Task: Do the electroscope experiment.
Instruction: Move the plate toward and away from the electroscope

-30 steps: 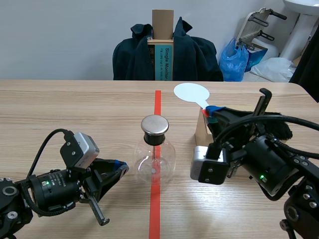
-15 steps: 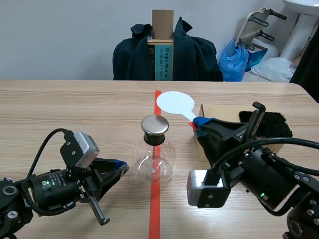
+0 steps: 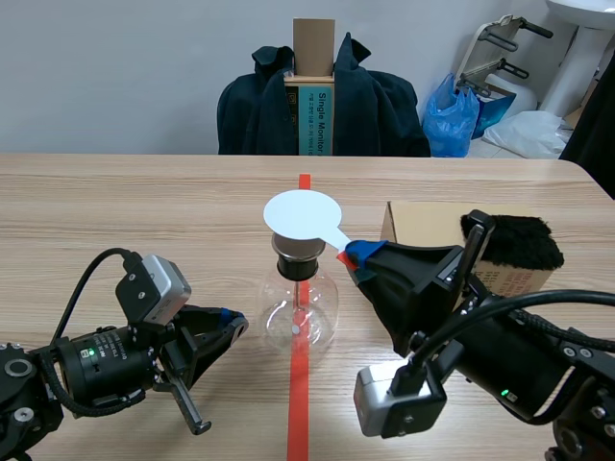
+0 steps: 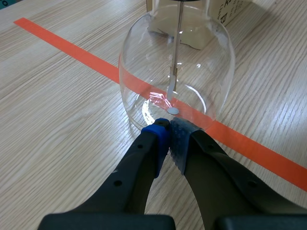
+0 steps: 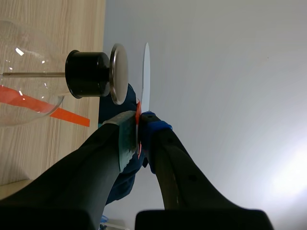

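Observation:
The electroscope, a round glass flask (image 3: 299, 309) with a black stopper and a metal cap (image 5: 118, 73), stands on the orange-red tape line. A white disc (image 3: 303, 213) on a short handle hovers flat just over the cap and hides most of it in the scene view. My right gripper (image 3: 351, 253) is shut on the disc's handle; in the right wrist view the disc (image 5: 145, 72) shows edge-on, a small gap from the cap, ahead of that gripper (image 5: 139, 122). My left gripper (image 4: 168, 125) is shut on nothing, tips at the flask's (image 4: 177, 72) lower wall; the same gripper (image 3: 233, 327) lies low beside it.
A cardboard box (image 3: 432, 226) with a black fur piece (image 3: 514, 242) on it stands to the right of the flask. Beyond the table's far edge are a chair draped with a dark jacket (image 3: 365, 106) and a blue bag (image 3: 452, 115).
My right arm has carried the white disc leftward from above the box to over the flask's metal cap. The left arm has not moved.

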Controlling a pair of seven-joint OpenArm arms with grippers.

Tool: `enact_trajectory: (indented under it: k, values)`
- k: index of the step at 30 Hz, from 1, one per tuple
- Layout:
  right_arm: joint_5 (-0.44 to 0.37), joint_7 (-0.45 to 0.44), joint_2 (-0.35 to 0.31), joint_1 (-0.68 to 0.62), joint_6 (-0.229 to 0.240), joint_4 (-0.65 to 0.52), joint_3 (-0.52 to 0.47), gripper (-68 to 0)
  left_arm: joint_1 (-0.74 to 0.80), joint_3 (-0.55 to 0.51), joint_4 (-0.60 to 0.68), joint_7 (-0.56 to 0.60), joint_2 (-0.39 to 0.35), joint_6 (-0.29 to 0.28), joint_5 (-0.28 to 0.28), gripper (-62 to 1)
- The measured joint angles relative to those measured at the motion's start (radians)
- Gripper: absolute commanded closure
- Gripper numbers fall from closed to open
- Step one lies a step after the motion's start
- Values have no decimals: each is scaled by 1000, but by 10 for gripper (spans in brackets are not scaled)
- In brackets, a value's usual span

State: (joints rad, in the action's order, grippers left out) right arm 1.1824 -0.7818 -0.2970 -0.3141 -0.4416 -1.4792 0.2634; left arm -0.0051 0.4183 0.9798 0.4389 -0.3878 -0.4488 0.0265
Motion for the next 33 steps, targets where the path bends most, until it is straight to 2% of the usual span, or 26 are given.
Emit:
enact_trajectory:
  k: [5, 14, 21, 29, 33]
  values:
    - [0, -30, 0, 0, 0, 0, 0, -7, 0, 0, 0, 0, 0, 0, 0, -31]
    - [8, -15, 0, 0, 0, 0, 0, -7, 0, 0, 0, 0, 0, 0, 0, -31]
    - [15, 131, 0, 0, 0, 0, 0, -7, 0, 0, 0, 0, 0, 0, 0, -31]
    - [14, 369, 0, 0, 0, 0, 0, -7, 0, 0, 0, 0, 0, 0, 0, -31]
    - [14, 428, 0, 0, 0, 0, 0, -7, 0, 0, 0, 0, 0, 0, 0, -31]
